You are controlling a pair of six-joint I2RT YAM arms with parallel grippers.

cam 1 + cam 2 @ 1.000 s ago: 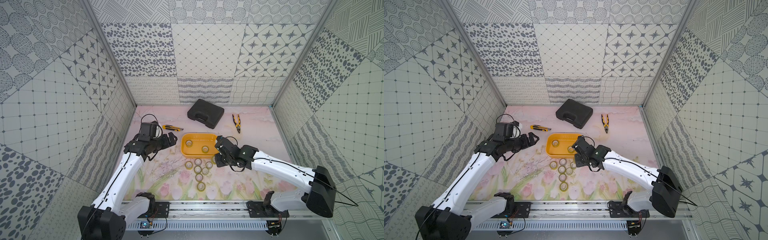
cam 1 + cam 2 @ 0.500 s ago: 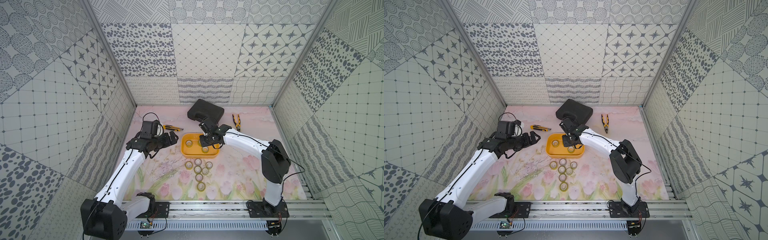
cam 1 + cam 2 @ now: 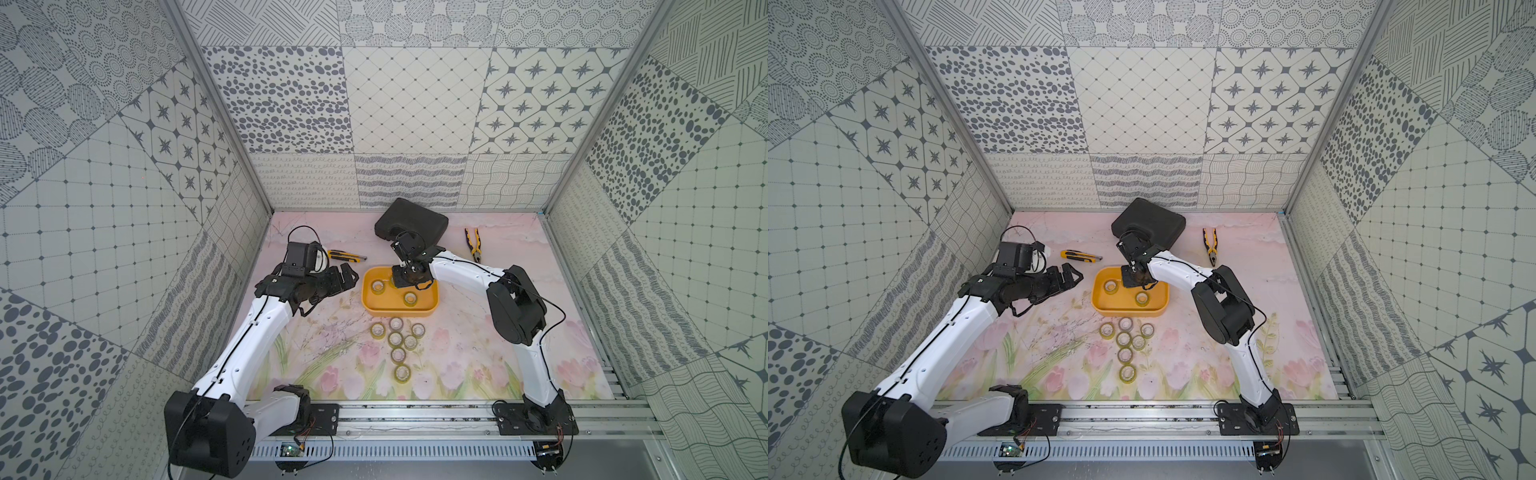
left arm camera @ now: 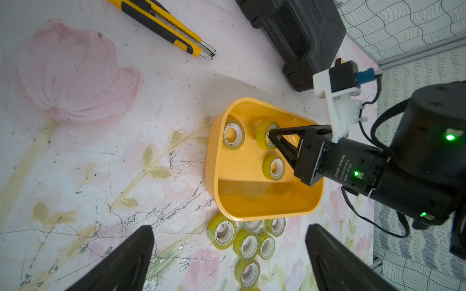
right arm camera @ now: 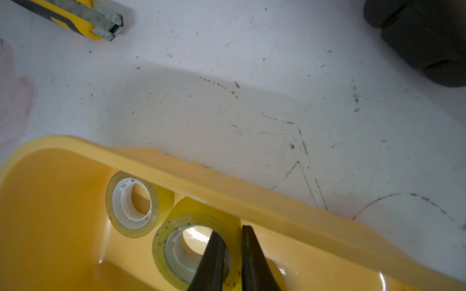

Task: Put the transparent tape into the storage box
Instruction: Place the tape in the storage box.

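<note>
Left arm (image 3: 249,332) stretches along the tabletop's left side, left gripper (image 3: 348,277) hovering, jaws wide apart. Right arm (image 3: 461,270) folds inward; right gripper (image 5: 231,228) points down, pinching a tape roll (image 5: 160,252) by its wall.

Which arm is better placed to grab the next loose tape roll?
Left, likely: the left hand hangs open and empty beside the shallow yellow-orange plastic tub. The right hand is shut on a small yellowish clear tape roll inside it; seven loose rolls lie nearby.
</note>
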